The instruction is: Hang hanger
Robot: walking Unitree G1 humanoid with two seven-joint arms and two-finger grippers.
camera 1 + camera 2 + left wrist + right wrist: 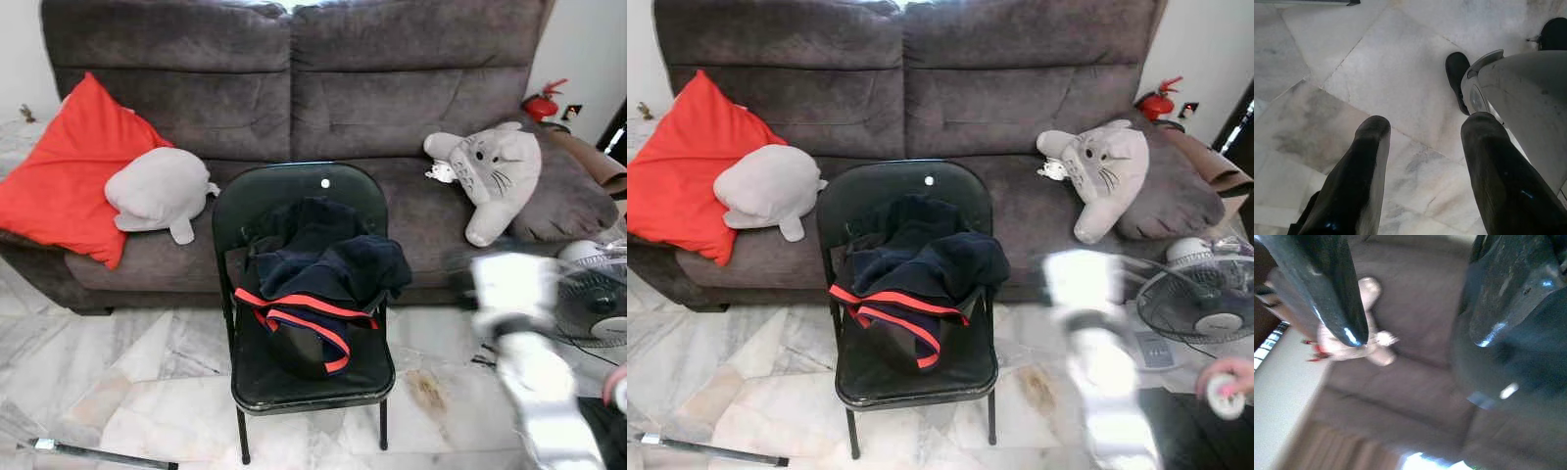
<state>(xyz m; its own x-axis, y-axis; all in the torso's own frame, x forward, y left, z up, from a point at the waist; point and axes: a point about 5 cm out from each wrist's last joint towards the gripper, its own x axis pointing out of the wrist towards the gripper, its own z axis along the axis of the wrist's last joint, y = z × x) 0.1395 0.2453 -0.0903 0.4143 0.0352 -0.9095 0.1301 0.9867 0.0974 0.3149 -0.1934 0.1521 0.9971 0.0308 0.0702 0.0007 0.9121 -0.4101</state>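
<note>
Task barely begun, by my reading. No hanger can be made out. Dark garment (323,264) heaped on black folding chair (294,377) before sofa (294,88). Right pincer (1410,318) raised, blurred, fingers apart, empty. Left pincer (1420,171) spread over marble floor (1400,63), empty.

Silver right arm (534,382), glossy black-fingered left gripper (1422,142), black foot (1456,73).
</note>
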